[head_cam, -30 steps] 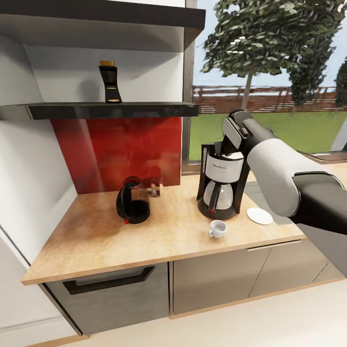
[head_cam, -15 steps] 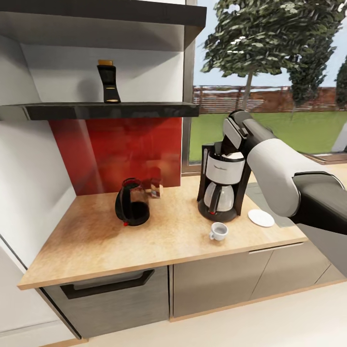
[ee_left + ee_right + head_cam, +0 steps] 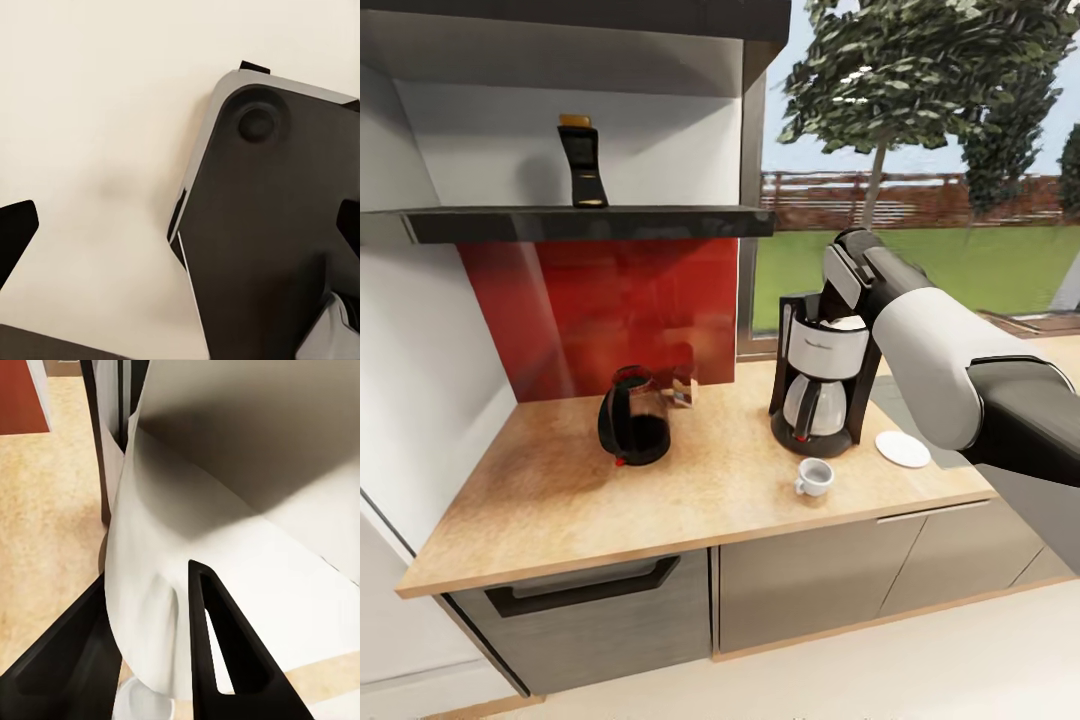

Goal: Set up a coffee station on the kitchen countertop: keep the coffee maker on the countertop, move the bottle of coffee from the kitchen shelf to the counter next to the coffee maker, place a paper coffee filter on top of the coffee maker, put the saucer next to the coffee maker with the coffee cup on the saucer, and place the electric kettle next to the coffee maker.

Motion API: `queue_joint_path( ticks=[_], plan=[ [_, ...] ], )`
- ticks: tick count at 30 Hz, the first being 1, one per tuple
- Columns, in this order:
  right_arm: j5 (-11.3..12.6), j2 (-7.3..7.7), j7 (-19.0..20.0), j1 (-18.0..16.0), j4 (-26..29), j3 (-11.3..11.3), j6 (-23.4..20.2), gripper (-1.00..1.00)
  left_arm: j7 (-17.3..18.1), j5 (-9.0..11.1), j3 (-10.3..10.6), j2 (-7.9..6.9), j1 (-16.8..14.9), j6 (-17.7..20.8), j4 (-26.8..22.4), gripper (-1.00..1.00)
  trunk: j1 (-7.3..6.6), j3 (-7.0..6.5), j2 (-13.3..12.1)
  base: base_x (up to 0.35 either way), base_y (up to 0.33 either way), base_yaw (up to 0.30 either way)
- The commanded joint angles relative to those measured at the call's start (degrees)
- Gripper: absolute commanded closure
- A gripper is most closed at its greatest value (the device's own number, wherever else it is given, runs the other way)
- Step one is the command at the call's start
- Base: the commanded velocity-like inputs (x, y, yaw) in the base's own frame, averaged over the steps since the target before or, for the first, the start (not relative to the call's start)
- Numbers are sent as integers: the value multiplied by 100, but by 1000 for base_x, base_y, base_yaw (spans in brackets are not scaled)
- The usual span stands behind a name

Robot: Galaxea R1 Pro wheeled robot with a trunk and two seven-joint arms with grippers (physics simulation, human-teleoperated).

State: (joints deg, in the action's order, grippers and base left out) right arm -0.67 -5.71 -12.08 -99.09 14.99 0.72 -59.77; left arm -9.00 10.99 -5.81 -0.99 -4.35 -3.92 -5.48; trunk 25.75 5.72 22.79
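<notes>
The right arm is reaching over the coffee maker (image 3: 823, 385), which is standing on the worktop (image 3: 710, 480) at about 2 o'clock from its centre. In the right wrist view the right pincer (image 3: 146, 645) is pinching the paper coffee filter (image 3: 225, 585), one finger (image 3: 217, 645) lying over the white sheet and the other behind it. In the head view the filter is sitting at the top of the machine, so this step appears to be in hand and not yet released.

The left pincer (image 3: 180, 240) is hanging over pale floor beside a dark base plate (image 3: 277, 225); its tips are showing at opposite edges of the view, spread, with nothing between them.

Left to do, by judgement:
- The bottle of coffee (image 3: 582, 162) is standing upright on the kitchen shelf (image 3: 580, 222), long axis vertical, at 11 o'clock.
- The electric kettle (image 3: 632, 418) is standing upright at 9 o'clock of the machine, well apart from it.
- The coffee cup (image 3: 814, 476) is sitting on the bare worktop at 6 o'clock of the machine, handle pointing towards 9 o'clock.
- The saucer (image 3: 902, 449) is lying flat at 4 o'clock, near the machine, without the cup.
</notes>
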Motion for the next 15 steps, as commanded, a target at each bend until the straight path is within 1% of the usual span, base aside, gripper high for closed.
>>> queue_joint_path(
  ticks=[1, 12, 15],
  plan=[
    [-3, -1, -7, -5, 4, 7, -23, 100, 3, 9, -43, 2, -4, -21, 3, -100, 3, 15, 13, 0, 0, 0],
    [-3, -1, -7, -5, 4, 7, -23, 100, 3, 9, -51, -4, -4, -21, 3, -100, 3, 26, 13, 0, 0, 0],
    [-3, -1, -7, -5, 4, 7, -23, 100, 3, 9, -52, -1, -4, -21, 3, -100, 3, 43, 13, 89, 0, 0]
  ],
)
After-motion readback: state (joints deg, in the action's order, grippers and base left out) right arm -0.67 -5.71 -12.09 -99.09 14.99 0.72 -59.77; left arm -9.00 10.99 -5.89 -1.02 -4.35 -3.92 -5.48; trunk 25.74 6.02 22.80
